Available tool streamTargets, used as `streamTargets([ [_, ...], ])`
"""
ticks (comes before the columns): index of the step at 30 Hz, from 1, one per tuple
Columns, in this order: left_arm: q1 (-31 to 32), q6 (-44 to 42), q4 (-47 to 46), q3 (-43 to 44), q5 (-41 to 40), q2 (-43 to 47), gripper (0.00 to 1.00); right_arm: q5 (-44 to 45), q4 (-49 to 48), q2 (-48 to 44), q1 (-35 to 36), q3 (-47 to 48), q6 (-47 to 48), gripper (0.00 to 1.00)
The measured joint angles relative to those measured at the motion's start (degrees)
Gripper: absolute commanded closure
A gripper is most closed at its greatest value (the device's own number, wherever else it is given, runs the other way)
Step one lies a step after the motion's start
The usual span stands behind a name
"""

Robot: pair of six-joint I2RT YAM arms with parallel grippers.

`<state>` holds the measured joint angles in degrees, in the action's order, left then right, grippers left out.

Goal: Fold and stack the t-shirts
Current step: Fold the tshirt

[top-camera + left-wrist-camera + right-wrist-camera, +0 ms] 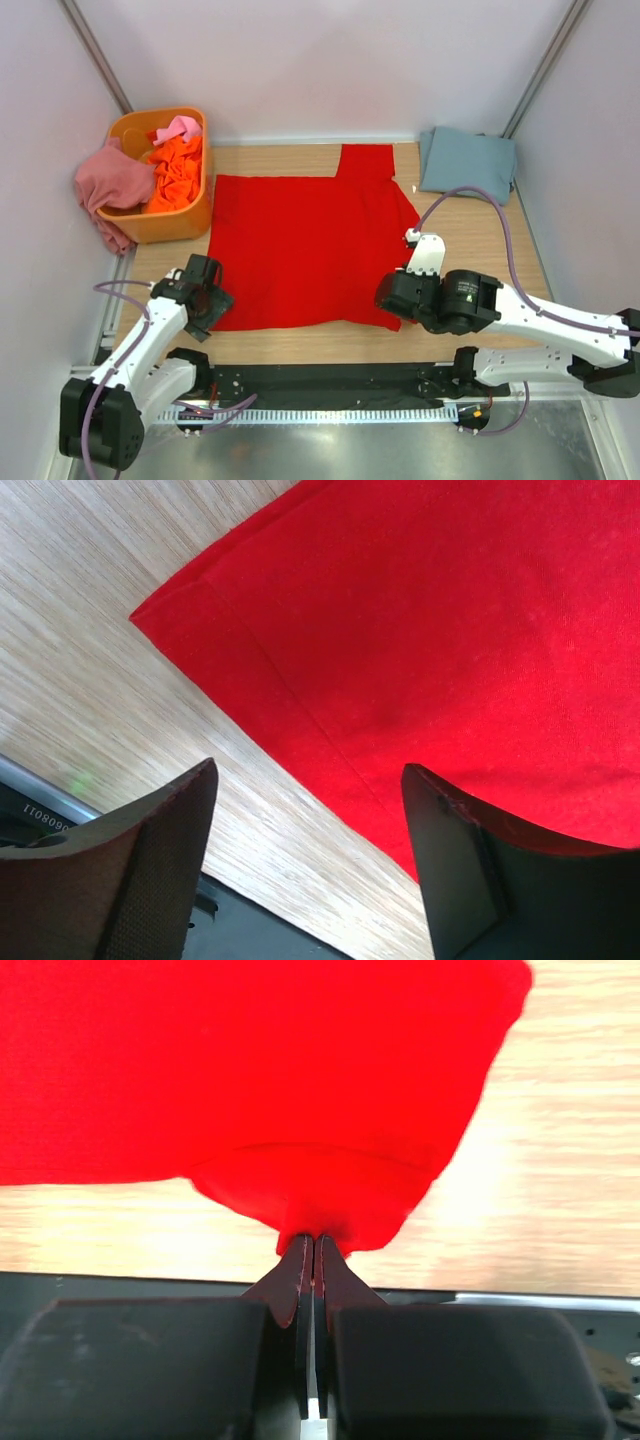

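Observation:
A bright red t-shirt [300, 245] lies spread flat on the wooden table, one sleeve toward the back. My left gripper [207, 298] hovers at the shirt's near left corner, jaws open. In the left wrist view the left gripper [310, 770] straddles the hem of the red t-shirt [450, 630], with nothing pinched. My right gripper [390, 303] is at the near right corner. The right wrist view shows the right gripper [314, 1240] shut on a bunched fold of the red t-shirt [250, 1060]. A grey-blue t-shirt [467, 160] lies folded at the back right.
An orange tub [180, 225] stands at the back left holding an orange t-shirt [178, 170] and a pink one [183, 127]. A dusty rose t-shirt [112, 180] hangs over its left rim. A black rail [330, 380] runs along the table's near edge.

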<state>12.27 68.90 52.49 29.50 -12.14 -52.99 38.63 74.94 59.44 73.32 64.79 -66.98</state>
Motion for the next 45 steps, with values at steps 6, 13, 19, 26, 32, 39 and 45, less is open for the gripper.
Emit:
streamTargets([
  [6,0.52,1.14,0.2,0.0,-2.34,-0.22,0.3,-1.11,-1.36,-0.72,-4.24,-1.57,5.95,0.99],
  [13,0.52,1.33,-0.24,-1.16,-5.57,-2.54,0.43,-4.11,-4.98,-1.01,-8.2,-4.59,11.28,0.99],
  [19,0.52,1.64,-0.55,-3.06,-7.67,-1.14,0.6,-5.4,-6.03,-1.07,-9.31,-5.38,12.66,0.99],
  [26,0.57,1.09,-3.28,-2.69,-8.81,-4.66,0.77,-5.79,-5.55,-2.8,-10.08,-6.67,12.61,0.99],
  [32,0.63,-0.44,-6.47,-2.49,-9.9,-6.25,1.0,-5.79,-4.61,-3.13,-10.16,-6.67,11.91,0.99],
  [39,0.72,-2.21,-7.58,-2.36,-9.03,-5.62,1.0,-5.51,-2.4,-3.1,-10.16,-6.29,10.25,0.99],
  [45,0.72,-2.38,-7.04,-2.8,-3.61,1.36,1.0,-5.68,-1.84,-5.35,-10.16,-6.19,9.11,0.99],
])
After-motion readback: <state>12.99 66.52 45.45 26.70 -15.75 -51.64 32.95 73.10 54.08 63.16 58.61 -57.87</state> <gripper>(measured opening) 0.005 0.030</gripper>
